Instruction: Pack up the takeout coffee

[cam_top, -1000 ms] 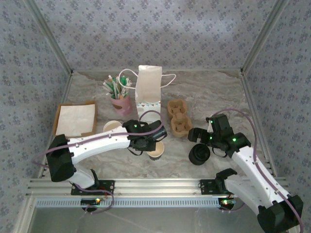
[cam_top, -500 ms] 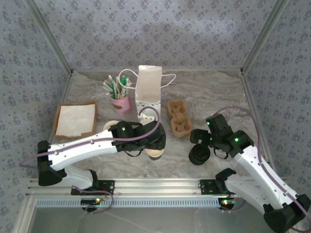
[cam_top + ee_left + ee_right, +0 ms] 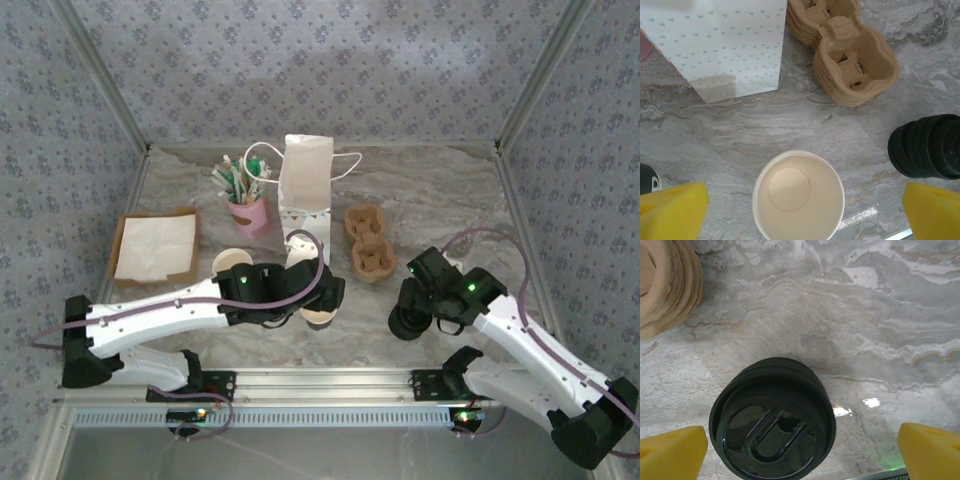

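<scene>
Left gripper [image 3: 802, 215]: jaws spread wide, gripping nothing; I see a pad on either side of the cup, clear of it.
Cup [image 3: 798, 196]: upright, middle of the tabletop's near edge; left wrist view shows its empty cream inside, half hidden from above.
Right gripper [image 3: 800, 452]: wide open above the black lid stack [image 3: 772, 422]; its sip slot is legible in the right wrist view.

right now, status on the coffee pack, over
Left gripper open, straddling the cup, not touching. Right gripper open above the black lid stack. Cup upright on the table, empty, no lid. Carton trays and paper bag beyond it, apart.
</scene>
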Available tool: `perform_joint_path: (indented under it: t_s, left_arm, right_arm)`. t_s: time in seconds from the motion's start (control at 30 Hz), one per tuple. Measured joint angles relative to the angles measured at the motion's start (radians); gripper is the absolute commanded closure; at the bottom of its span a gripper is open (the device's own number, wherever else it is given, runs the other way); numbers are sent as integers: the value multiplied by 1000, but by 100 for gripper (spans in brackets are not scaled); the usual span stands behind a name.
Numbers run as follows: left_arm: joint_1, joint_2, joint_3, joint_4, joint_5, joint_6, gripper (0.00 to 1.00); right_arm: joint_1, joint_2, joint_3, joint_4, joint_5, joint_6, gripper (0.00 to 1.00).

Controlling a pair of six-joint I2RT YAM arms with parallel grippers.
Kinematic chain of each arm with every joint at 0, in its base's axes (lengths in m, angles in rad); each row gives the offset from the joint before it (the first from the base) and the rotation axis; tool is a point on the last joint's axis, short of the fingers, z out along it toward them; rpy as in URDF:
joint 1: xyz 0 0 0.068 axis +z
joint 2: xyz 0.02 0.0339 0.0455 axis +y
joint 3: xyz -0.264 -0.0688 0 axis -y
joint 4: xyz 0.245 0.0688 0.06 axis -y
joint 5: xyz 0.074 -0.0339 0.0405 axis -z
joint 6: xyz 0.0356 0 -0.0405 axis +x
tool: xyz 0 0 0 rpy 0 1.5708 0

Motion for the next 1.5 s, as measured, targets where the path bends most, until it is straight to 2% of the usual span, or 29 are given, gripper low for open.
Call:
perform_joint_path:
  t_s: [0.47,1.5]
  left_arm:
    - [0,-33,-67,21,-45,0,1]
    - [0,-33,-69,22,-53,7,0]
  right_arm:
    - [32,105,-21,84,-42,53,9]
    - [124,138,-45,75,-35,145,11]
